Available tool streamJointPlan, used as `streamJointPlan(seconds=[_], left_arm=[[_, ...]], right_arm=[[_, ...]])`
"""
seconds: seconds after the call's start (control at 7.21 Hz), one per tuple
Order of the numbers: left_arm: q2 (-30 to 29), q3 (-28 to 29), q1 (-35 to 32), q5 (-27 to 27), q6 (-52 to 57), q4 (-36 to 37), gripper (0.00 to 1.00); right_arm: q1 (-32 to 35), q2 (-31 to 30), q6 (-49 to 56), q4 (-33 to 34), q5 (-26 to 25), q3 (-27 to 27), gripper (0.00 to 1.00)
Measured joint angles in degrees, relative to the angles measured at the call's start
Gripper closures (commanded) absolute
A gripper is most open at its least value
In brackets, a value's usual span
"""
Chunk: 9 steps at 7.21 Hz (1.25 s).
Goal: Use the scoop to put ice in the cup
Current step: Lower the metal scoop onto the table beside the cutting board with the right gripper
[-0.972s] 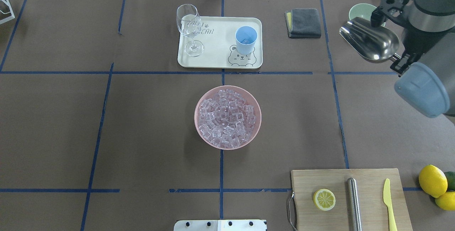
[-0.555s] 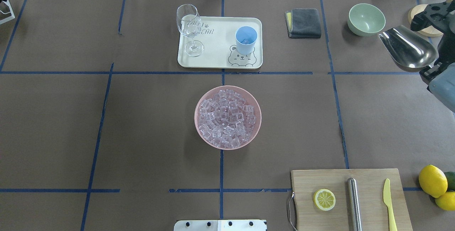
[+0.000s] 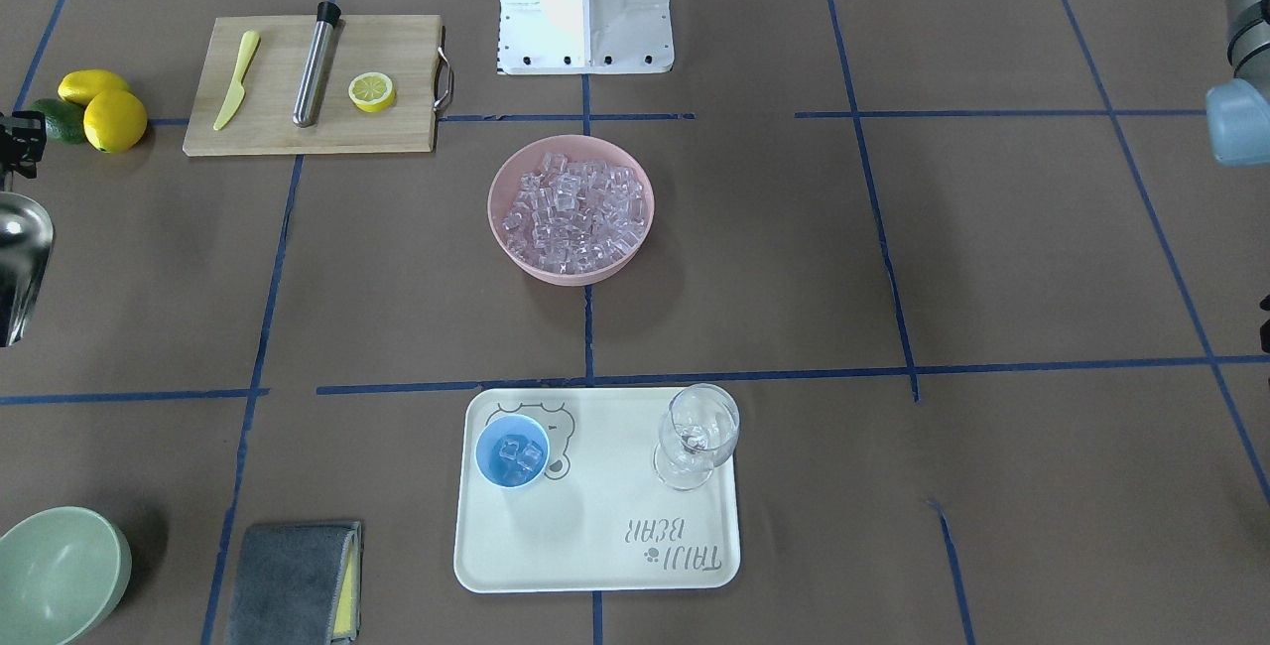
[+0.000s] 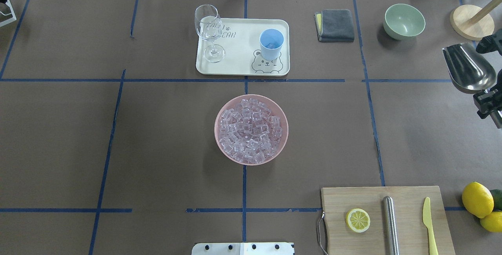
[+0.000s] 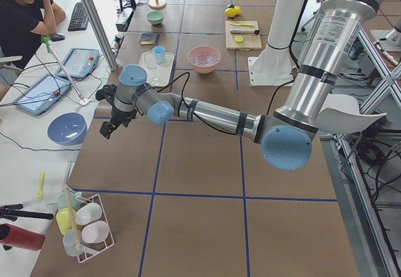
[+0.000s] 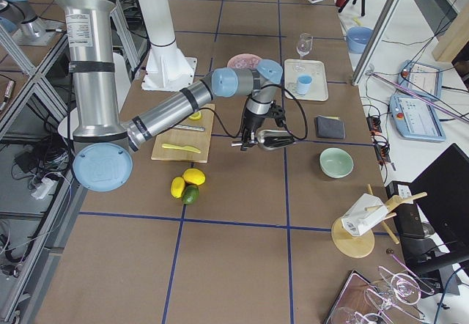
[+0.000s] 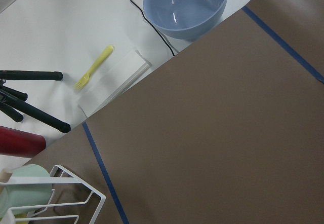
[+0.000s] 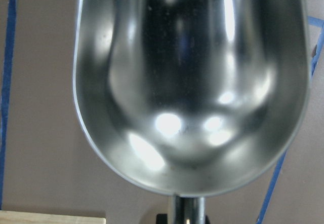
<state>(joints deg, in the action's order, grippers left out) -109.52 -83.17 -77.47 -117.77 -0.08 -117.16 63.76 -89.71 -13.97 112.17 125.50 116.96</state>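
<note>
The scoop (image 4: 468,66) hangs above the table's far right side, its trough empty and mouth pointing away from the robot, well apart from both bowl and cup. It looks stiff, smooth and fairly light, and the thin round handle is the only sensible hold; such a handle could twist in a grip once the trough is loaded, so a firm pinch close to the trough seems best. The right gripper (image 4: 485,100) sits at that handle, jaws apparently clamped on it. The ice (image 4: 251,129) fills a pink bowl (image 4: 216,129) at the table's centre: hard, slick, loose cubes that would likely slide and bounce, so a level carry suits them. The cup (image 4: 271,44) stands upright on a tray (image 4: 239,66), a few cubes already inside; small and light, it may tip if bumped. The left gripper (image 5: 108,128) hangs well away, and its jaws are wide apart.
</note>
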Motion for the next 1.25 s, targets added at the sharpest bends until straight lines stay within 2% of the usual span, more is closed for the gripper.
streamJointPlan(seconds=[0.28, 0.42, 0.83, 1.11, 1.25], left_arm=[[0.0, 0.1, 0.0, 0.0, 0.0, 0.0, 0.0], [0.0, 0.1, 0.1, 0.0, 0.0, 0.0, 0.0], [-0.1, 0.1, 0.2, 0.0, 0.0, -0.1, 0.0], [-0.3, 0.3, 0.2, 0.0, 0.0, -0.4, 0.0], [-0.4, 0.3, 0.2, 0.0, 0.0, -0.5, 0.0]], right_arm=[[-0.7, -4.1, -3.8, -9.2, 6.2, -3.4, 1.0], [-2.2, -4.9, -8.3, -13.1, 7.7, -4.1, 1.0], [-13.3, -6.3, -29.6, -32.9, 4.9, -8.8, 1.0], [-16.5, -6.3, -34.2, -41.6, 3.7, -13.9, 1.0], [-16.8, -6.2, -34.8, -43.3, 4.3, -15.2, 1.0]])
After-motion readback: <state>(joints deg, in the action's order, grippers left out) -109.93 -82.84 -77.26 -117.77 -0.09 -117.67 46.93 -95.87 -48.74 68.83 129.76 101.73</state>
